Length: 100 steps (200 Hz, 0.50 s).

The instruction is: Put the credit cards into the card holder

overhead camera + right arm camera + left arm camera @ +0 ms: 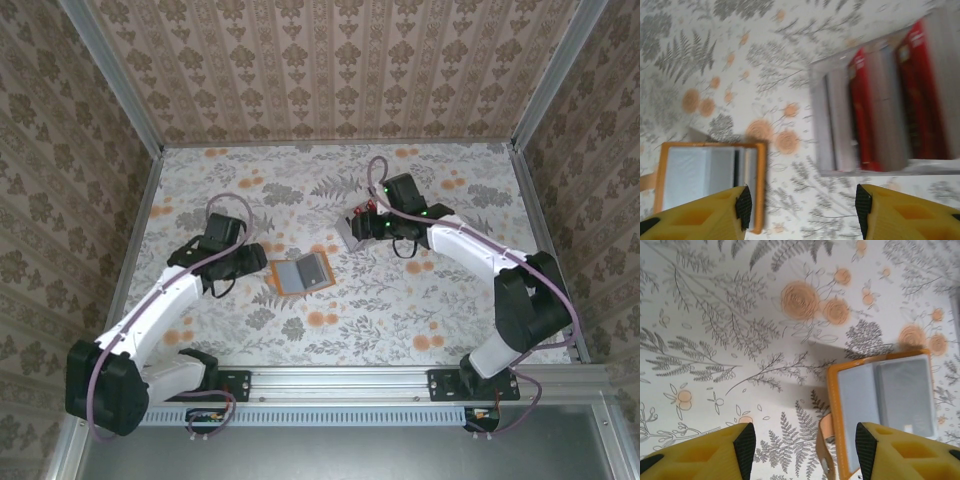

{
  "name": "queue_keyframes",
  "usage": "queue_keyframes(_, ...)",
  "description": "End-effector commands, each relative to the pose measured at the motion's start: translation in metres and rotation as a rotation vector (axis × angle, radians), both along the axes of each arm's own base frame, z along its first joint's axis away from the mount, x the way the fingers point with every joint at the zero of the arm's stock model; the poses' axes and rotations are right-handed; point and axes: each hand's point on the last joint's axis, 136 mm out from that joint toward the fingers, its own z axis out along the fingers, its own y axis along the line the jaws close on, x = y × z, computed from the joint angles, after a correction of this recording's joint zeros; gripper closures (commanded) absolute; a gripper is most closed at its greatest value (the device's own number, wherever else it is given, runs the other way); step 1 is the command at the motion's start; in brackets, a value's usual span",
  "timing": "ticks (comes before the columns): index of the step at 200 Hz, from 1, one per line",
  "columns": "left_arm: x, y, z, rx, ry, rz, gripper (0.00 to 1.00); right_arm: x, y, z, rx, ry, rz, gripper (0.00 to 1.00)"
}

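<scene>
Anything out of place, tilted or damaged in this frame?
Nothing stands out. The card holder lies open on the table; red cards stand in the grey slotted stand. Nothing looks spilled or damaged, though the right wrist view is blurred.

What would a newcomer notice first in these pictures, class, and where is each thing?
First the busy floral table cover, echoed by patterned walls. At its middle lies the orange card holder, open with grey lining up, beside the left gripper. Further back and right, red credit cards stand in a pale grey slotted stand near the right gripper.
</scene>
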Motion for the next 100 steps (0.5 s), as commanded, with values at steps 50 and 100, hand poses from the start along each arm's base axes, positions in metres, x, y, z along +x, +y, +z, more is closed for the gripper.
queue_keyframes(50, 0.062, -0.053, 0.044, -0.113, -0.110, -0.109, 0.43, 0.038, -0.048, 0.006, -0.112, 0.005, -0.070, 0.40)
queue_keyframes(100, 0.095, -0.129, 0.035, -0.155, -0.056, -0.272, 0.44, 0.063, -0.056, -0.012, -0.173, 0.042, -0.087, 0.39)
